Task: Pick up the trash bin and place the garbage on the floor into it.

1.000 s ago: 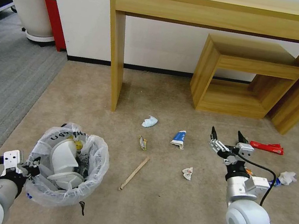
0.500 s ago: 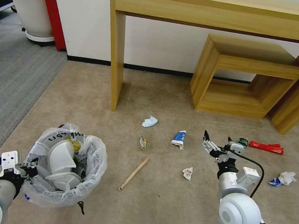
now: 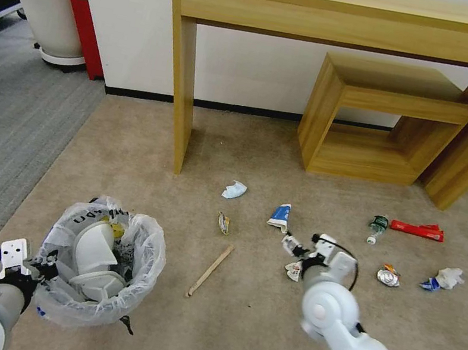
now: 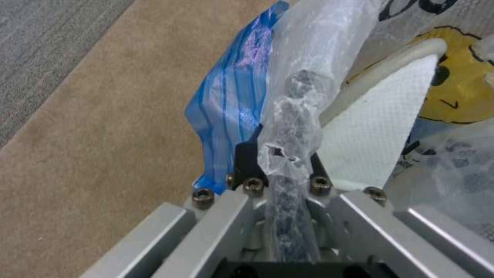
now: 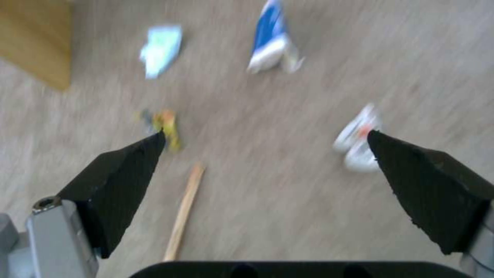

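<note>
The floor (image 3: 254, 335), a beige carpet, is seen strewn with garbage, with the trash bin (image 3: 100, 263) taken here as the landmark. The bin, lined with a crinkled white bag and already loaded with white slippers (image 3: 94, 250), is held by its rim at its left side, where the left gripper (image 3: 38, 272) is clamped shut on the bag-covered edge. Well to the right of the bin, the right gripper (image 3: 293, 247) is moving fast past a small crumpled white paper (image 3: 293, 270), its jaws spread wide and nothing held.

Between the bin and that paper a wooden stick (image 3: 210, 270) lies; beyond the stick, farther from the bin, a yellowish wrapper (image 3: 224, 223), a pale blue scrap (image 3: 234, 189) and a blue-white wrapper (image 3: 280, 216) are scattered. Farthest right of the bin, a red packet (image 3: 417, 230), a green bottle (image 3: 377, 225), a crushed can (image 3: 389, 276) and another white wad (image 3: 449, 277) are left.

Several risks are judged. The thin bag could be torn or pulled off the rim by the clamp, so the bin might be tipped or dropped. The light paper could be nudged away by one fingertip (image 5: 141, 162) before the jaws are closed, or carpet pile could be pinched instead.
</note>
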Tool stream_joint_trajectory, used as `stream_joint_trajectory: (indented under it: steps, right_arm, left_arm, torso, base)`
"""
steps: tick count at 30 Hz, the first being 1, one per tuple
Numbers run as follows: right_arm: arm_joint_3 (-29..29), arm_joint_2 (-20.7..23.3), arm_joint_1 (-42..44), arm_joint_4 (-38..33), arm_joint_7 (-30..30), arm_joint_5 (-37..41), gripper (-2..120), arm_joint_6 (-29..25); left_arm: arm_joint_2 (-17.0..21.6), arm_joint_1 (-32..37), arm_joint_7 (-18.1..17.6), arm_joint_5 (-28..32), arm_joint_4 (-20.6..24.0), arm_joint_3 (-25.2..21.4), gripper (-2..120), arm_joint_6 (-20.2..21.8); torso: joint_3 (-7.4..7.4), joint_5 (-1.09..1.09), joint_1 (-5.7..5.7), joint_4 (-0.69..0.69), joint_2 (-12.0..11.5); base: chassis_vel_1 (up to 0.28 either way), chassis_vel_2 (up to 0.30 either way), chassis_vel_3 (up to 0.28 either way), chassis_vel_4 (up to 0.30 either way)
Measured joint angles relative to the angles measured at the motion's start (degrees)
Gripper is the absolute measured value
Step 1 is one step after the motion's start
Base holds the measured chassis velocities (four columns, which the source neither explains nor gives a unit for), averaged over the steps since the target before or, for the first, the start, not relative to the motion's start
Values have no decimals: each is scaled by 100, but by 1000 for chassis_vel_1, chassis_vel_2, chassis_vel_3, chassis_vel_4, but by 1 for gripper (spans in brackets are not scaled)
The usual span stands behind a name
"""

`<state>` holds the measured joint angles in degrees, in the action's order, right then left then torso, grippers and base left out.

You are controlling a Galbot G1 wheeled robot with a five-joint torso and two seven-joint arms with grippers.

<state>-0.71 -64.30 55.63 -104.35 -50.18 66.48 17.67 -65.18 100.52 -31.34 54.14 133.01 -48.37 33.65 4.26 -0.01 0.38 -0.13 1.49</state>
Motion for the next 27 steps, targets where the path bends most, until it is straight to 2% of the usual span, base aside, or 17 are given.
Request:
stream_joint_trajectory:
  steps: [5, 7, 10, 17, 27]
  right_arm:
    - [426, -627, -350, 573, -283, 490, 100, 186]
    - [498, -712, -403, 690, -302, 530, 100, 200]
    - [720, -1008, -577, 1229, -328, 571, 100, 206]
    - [881, -1370, -728, 2143, -224, 548, 100, 142]
    - [1109, -1851, -950, 3052, 12, 220, 99, -44]
  left_arm:
    - [-46, -14, -2, -41, -42, 21, 0, -2]
    - [-50, -19, -1, -45, -54, 24, 0, -5]
    - [-80, -34, -2, -65, -105, 24, 0, -17]
    - [-164, -40, 8, -131, -161, 50, 0, -34]
    - [-246, -16, 38, -210, -188, 66, 0, -77]
  torso:
    - [0, 1, 0, 1, 0]
    - [0, 1, 0, 1, 0]
    - [0, 1, 0, 0, 0]
    - [0, 1, 0, 0, 0]
    - [0, 1, 0, 0, 0]
  base:
    - [0, 0, 0, 0]
    - [0, 0, 0, 0]
    - [0, 0, 0, 0]
    - [0, 0, 0, 0]
    - [0, 0, 0, 0]
